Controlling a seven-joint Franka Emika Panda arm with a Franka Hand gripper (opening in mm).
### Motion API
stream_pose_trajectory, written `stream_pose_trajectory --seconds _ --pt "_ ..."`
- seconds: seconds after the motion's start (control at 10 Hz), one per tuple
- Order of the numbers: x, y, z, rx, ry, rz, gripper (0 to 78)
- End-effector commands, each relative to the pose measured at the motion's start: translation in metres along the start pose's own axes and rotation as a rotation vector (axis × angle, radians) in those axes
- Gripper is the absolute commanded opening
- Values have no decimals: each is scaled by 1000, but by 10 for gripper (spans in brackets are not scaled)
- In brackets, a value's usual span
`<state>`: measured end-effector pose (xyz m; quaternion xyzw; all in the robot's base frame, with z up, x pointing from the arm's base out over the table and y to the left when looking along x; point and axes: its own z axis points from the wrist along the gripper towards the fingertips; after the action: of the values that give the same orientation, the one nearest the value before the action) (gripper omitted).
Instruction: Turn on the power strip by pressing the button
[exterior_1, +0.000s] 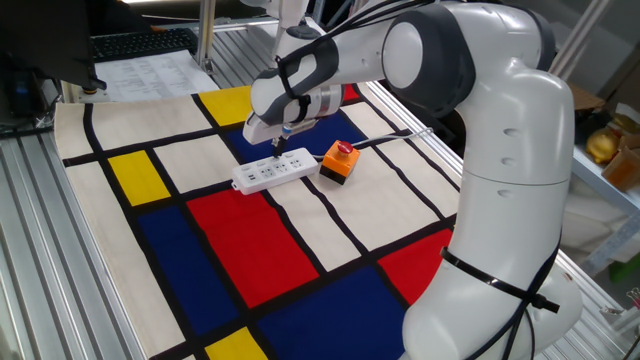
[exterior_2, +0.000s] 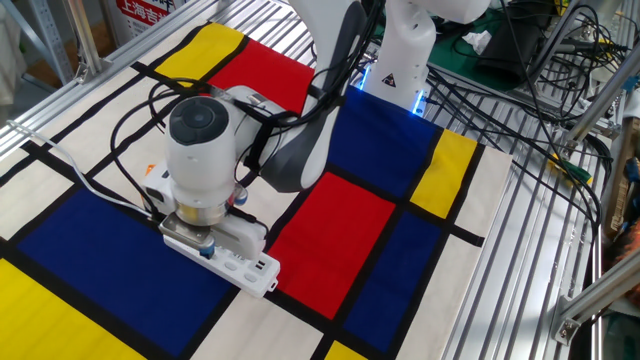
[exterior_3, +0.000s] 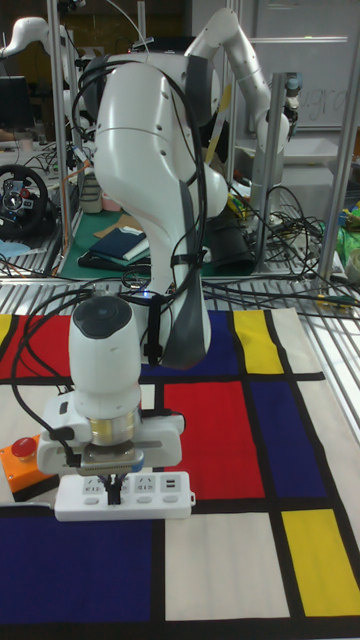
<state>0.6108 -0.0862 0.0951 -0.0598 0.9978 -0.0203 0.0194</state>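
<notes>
Near desk centre, on coloured mat (exterior_1: 250, 250), we see power strip (exterior_1: 272, 172) lying flat, long axis slanted. Orange-and-black box (exterior_1: 338, 162) sits just beside strip's right end in one fixed view; open mat on strip's other sides. Mat stops short of ribbed metal desk (exterior_2: 540, 240) edge. Hand (exterior_3: 118, 483) directly over strip's middle, fingertips at its top face. Contact unclear. Fingers closed together. Nothing seen held. Button not resolvable.

button hidden under pincer (exterior_3: 112, 483); power strip (exterior_3: 150, 497) part covered by wrist; fingertips closed together
</notes>
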Motion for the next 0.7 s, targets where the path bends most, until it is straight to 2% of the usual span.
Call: stream_pose_trajectory --seconds 0.1,0.7 --pt "-2 -1 -2 6 0 -5 0" --pt "2 2 1 8 7 -8 0"
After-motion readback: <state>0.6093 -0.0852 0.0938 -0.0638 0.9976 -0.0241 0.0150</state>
